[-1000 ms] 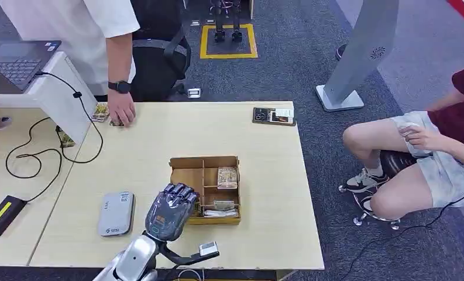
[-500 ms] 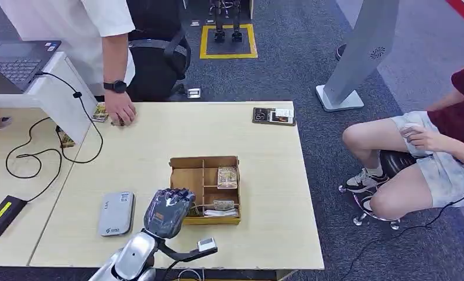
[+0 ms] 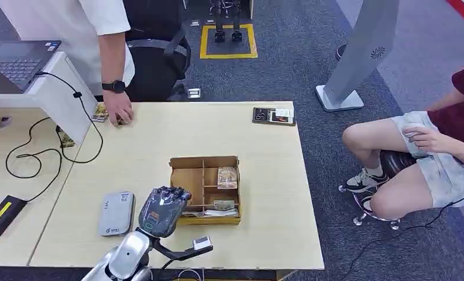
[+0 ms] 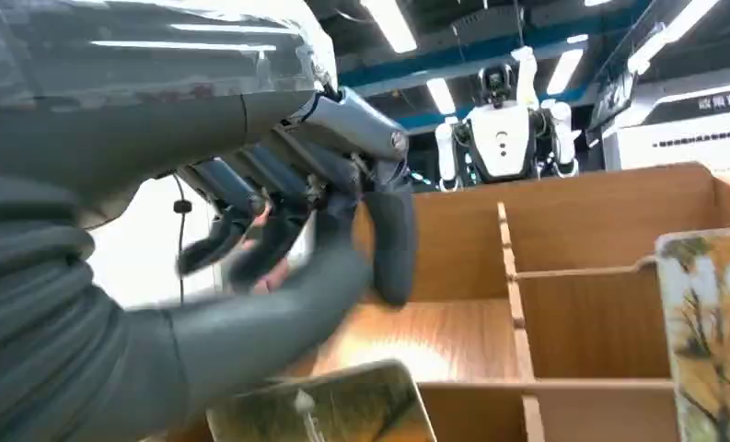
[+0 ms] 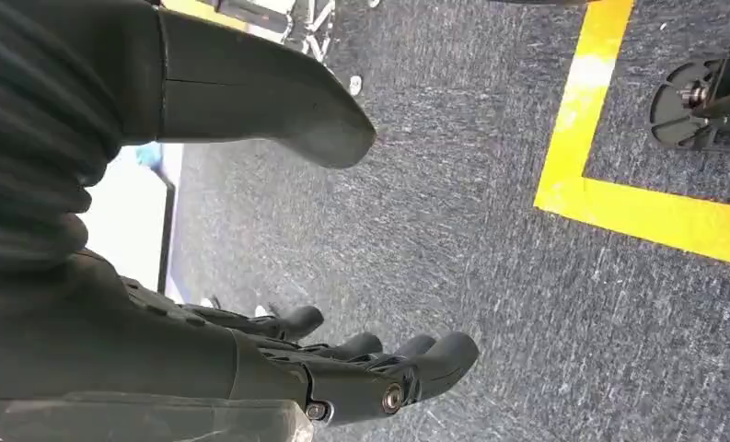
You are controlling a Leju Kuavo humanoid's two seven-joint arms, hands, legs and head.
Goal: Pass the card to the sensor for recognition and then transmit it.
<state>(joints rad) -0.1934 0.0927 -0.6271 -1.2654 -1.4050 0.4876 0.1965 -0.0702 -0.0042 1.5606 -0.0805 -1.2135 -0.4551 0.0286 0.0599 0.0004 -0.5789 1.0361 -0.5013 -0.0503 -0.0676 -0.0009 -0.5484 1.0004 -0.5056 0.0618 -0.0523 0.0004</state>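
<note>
Left hand [image 3: 163, 211] hangs over the front left corner of the wooden box [image 3: 205, 188]. Its fingers [image 4: 278, 221] are curled and held apart from the thick thumb [image 4: 388, 244], and nothing sits between them. One card [image 3: 227, 177] with a tree picture stands in a back slot of the box, on the right side. More cards [image 3: 220, 206] lie in the front right slot. In the left wrist view a card [image 4: 329, 410] pokes up just under the hand, but they do not touch.

Right hand [image 5: 342, 368] hangs down over the dark grey carpet [image 5: 490, 184] near a yellow line [image 5: 646, 216]. Its fingers are spread and hold nothing.

A flat grey sensor [image 3: 116, 213] lies on the table [image 3: 264, 193], just beside the left hand, on its left. A person's hand [image 3: 119, 110] rests on some cards at the far left edge of the table. A dark phone lies at the far edge, well apart from the box. A second person sits on a stool to the right of the table.
</note>
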